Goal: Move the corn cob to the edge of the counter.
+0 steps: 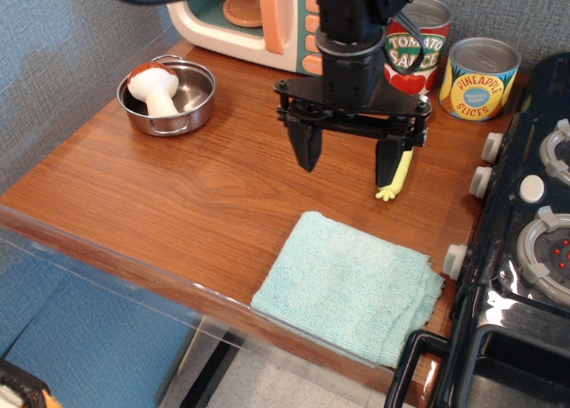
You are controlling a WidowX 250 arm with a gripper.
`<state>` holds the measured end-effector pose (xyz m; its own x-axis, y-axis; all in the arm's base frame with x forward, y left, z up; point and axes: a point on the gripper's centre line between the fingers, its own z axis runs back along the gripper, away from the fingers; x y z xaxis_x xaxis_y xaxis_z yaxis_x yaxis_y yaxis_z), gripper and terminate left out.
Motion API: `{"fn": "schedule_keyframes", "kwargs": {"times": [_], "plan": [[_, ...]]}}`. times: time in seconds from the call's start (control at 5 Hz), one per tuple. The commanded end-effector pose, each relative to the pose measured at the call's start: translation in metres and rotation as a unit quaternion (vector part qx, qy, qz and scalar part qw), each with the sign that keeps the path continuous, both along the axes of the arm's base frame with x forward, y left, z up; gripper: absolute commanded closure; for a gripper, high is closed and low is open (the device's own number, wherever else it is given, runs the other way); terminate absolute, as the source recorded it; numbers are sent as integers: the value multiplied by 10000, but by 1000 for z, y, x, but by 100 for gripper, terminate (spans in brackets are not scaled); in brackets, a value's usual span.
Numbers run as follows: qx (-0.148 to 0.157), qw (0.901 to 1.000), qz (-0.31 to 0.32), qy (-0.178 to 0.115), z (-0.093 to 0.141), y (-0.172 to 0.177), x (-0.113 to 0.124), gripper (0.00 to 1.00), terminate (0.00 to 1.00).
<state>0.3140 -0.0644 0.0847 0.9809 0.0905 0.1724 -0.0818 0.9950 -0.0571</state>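
One corn cob (399,175) on the counter (160,194), at three o'clock of my wide-spread pincer (347,163).

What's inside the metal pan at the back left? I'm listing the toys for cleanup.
A toy mushroom with a white stem and red-brown cap lies in the metal pan. The pan floor under the mushroom is hidden; the visible rest holds nothing.

The worktop (178,194) is brown wood-grain. On it lies a pale yellow corn cob (400,176), just beside a light teal cloth (352,288). The mushroom (153,85) is white with a red-brown cap. The black gripper (347,159) has black fingers (305,145). The pineapple can (481,78) is yellow.
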Motion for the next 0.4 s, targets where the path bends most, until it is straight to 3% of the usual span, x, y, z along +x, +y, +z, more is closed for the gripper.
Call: {"fn": "schedule_keyframes", "kwargs": {"times": [0.0,0.2], "plan": [[-206,9980,537,-245,-13,-2,67,0,0],[-307,9966,734,-221,-34,-4,87,0,0]]}}
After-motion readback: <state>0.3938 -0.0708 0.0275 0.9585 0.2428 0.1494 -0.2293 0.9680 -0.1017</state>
